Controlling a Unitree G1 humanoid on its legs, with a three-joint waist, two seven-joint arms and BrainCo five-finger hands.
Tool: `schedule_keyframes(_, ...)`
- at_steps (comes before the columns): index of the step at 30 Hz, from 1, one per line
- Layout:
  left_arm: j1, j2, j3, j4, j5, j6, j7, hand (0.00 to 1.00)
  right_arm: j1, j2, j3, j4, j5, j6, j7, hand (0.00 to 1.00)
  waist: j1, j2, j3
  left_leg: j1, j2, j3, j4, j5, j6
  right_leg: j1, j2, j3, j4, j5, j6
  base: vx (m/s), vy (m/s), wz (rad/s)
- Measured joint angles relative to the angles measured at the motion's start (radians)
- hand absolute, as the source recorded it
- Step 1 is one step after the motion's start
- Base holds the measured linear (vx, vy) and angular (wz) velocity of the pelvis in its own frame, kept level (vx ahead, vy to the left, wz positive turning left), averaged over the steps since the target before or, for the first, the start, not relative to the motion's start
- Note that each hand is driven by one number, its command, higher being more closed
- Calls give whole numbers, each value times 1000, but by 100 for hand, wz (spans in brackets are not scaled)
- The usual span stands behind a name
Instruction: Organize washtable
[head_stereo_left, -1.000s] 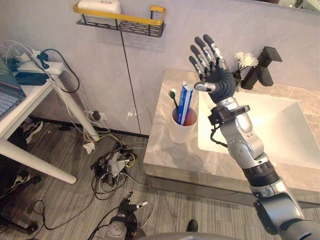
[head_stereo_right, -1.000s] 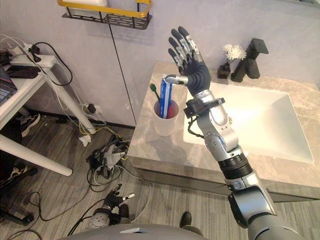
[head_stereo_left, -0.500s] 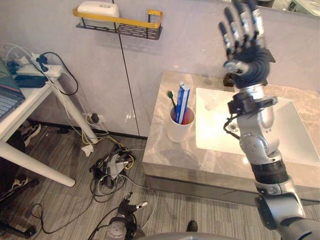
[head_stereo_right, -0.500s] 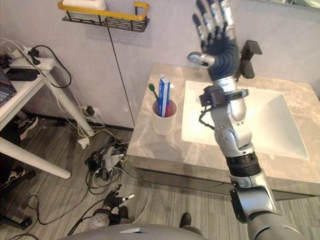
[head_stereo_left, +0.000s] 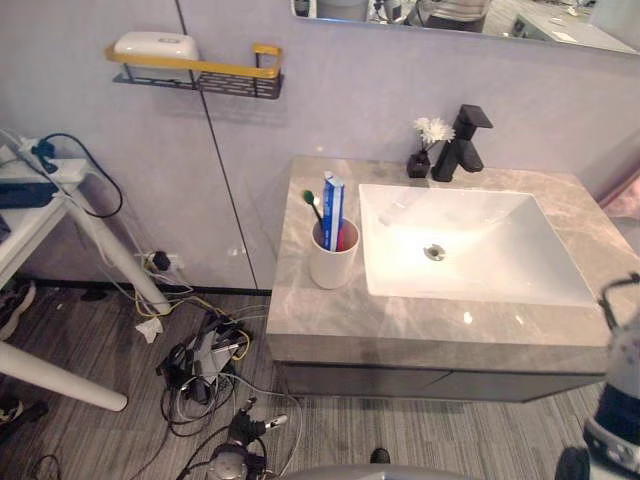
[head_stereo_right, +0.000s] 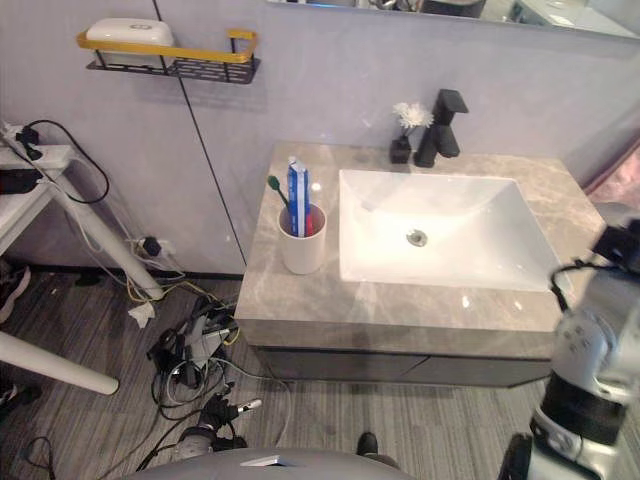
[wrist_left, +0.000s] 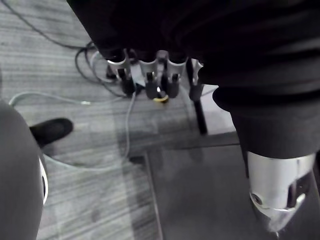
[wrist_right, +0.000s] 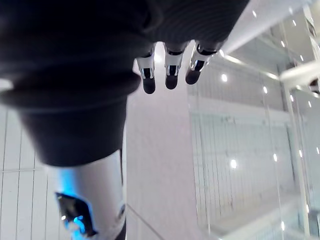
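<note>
Right hand (wrist_right: 171, 70): fingers straight, empty, clear of tabletop (head_stereo_left: 330, 312). Left hand (wrist_left: 167, 75): fingers relaxed, empty, over floor. Cup (head_stereo_left: 332, 268) holding toothbrush (head_stereo_left: 312, 203) and toothpaste (head_stereo_left: 332, 205) sits well apart from both, beside sink (head_stereo_left: 480, 245). Looks done; 0 loose items visible.

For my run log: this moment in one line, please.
cup: left of sink, holds toothbrush, toothpaste | left hand: open | right hand: open

Left robot hand (wrist_left: 146, 67) and right robot hand (wrist_right: 170, 67): silver dark-tipped fingers, dark ribbed covers
</note>
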Motion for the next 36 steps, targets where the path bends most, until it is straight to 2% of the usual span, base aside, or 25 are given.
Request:
schedule_keyframes(5, 1, -29, 42, 19, 31, 0, 3, 0, 161, 123, -112, -72, -2, -35, -34, 0, -25, 20, -40, 3, 0, 26, 0, -4, -3, -21, 0, 23, 1, -2, 2, -16, 6, -16)
schedule_keyframes(7, -2, -39, 41, 19, 48, -1, 2, 0, 236, 216, -135, -70, -44, -39, -64, 0, -41, 24, -47, 4, 0, 33, 0, -6, -5, -29, 1, 28, 1, -1, -1, -17, 3, -12)
schedule_keyframes(8, -4, -42, 42, 19, 50, -1, 3, 0, 259, 241, -138, -68, -56, -37, -73, 0, -43, 29, -50, 4, 0, 37, 0, -8, -8, -31, 1, 30, 0, -2, -3, -20, 2, -16)
schedule_keyframes(12, 2, -63, 40, 31, 56, -1, 14, 0, 384, 434, -144, 14, -187, -24, -149, 0, -60, 31, -54, 13, 0, 57, 0, -22, -16, -40, 2, 51, 4, 0, -5, -4, 5, -15)
schedule_keyframes(13, 3, -63, 38, 33, 57, -1, 16, 0, 400, 452, -144, 45, -201, -19, -160, 0, -61, 30, -54, 15, 0, 59, 0, -24, -16, -39, 2, 52, 5, 0, -6, 12, 5, -14)
schedule_keyframes(15, 1, -63, 26, 51, 68, -2, 25, 0, 465, 508, -121, 138, -245, 17, -202, 0, -61, 31, -55, 24, -1, 70, 0, -30, -19, -39, 2, 62, 8, -1, -8, 18, 9, -15)
schedule_keyframes(16, 1, -62, 16, 61, 77, -2, 32, 0, 511, 511, -74, 197, -296, 48, -226, 0, -61, 34, -54, 27, -2, 79, 0, -33, -20, -44, 1, 72, 10, -1, -8, 19, 13, -16)
schedule_keyframes(20, -4, -59, -11, 71, 77, -2, 45, 0, 589, 529, 74, 373, -432, 104, -242, 0, -58, 39, -46, 38, -2, 94, 5, -40, -16, -35, 2, 79, 15, 2, -13, 31, 7, -8)
schedule_keyframes(23, -23, -53, -41, 101, 76, -3, 61, 0, 594, 528, 176, 538, -431, 127, -233, 0, -49, 42, -28, 57, -3, 100, 8, -44, -16, -16, 1, 81, 13, 5, -9, 14, 8, -4)
schedule_keyframes(24, -37, -52, -47, 110, 76, -3, 67, 0, 595, 525, 224, 612, -431, 141, -213, 0, -35, 40, -16, 60, -3, 105, 8, -48, -17, -10, 2, 84, 11, 4, -9, -11, 7, -6)
schedule_keyframes(27, -52, -46, -52, 139, 74, -2, 85, 0, 574, 512, 308, 799, -434, 171, -161, 0, -30, 49, -6, 57, -3, 107, 8, -54, -15, -8, 2, 84, 3, -4, -12, 20, 2, 0)
schedule_keyframes(30, -60, -27, -82, 146, 72, -2, 108, 0, 493, 487, 312, 1067, -503, 192, -147, 0, -28, 53, 23, 67, -3, 99, 9, -55, -16, 10, 1, 75, -1, -4, -11, 41, 2, 6)
schedule_keyframes(31, -71, -25, -81, 152, 66, -2, 113, 0, 464, 481, 306, 1163, -509, 197, -147, 0, -20, 58, 32, 75, -3, 99, 10, -58, -16, 19, 1, 73, -2, -4, -7, 45, 6, 5)
schedule_keyframes(33, -87, -23, -79, 174, 45, -1, 119, 0, 437, 473, 279, 1252, -508, 207, -138, 0, -6, 54, 41, 80, -4, 96, 10, -60, -12, 27, -1, 70, -3, -6, -5, 72, 12, 5)
schedule_keyframes(36, -87, -19, -40, 181, -17, -1, 118, 0, 396, 440, 236, 1420, -508, 216, -124, 0, -6, 46, 47, 93, -9, 69, 10, -62, -10, 54, -6, 48, -3, -17, 1, 88, 12, 19)
